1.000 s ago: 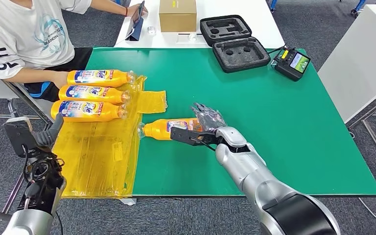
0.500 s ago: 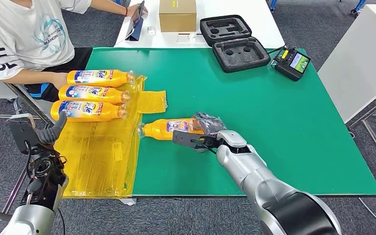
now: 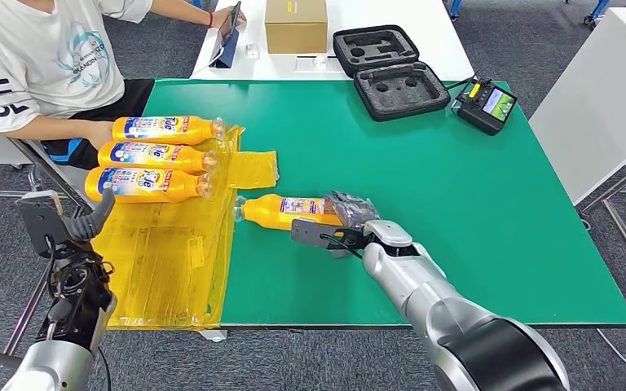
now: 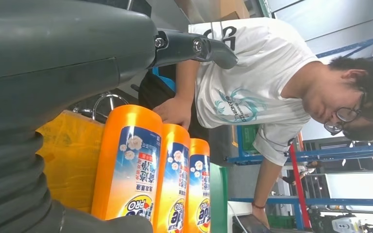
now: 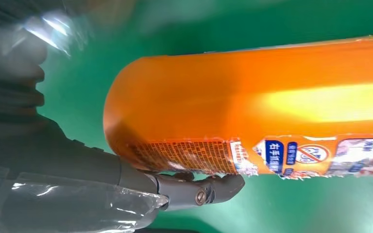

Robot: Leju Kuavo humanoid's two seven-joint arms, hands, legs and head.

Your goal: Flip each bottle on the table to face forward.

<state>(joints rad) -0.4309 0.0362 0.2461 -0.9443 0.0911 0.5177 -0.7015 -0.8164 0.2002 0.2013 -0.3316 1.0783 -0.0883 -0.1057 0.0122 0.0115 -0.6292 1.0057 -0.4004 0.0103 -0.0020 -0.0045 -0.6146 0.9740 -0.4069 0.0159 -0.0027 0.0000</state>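
Near the table's (image 3: 456, 204) middle, just off the yellow plastic sheet (image 3: 163, 252), an orange detergent bottle (image 3: 281, 212) lies on its side, base gripped by the right hand (image 3: 344, 224). The right wrist view shows its back label under the thumb (image 5: 199, 191). The left hand (image 3: 57, 220) hangs open beyond the left edge.

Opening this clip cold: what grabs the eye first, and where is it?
The right hand grips an orange bottle lying on its side mid-table on the green mat. To the left, three matching bottles lie in a row on a yellow plastic sheet, beside a seated person.
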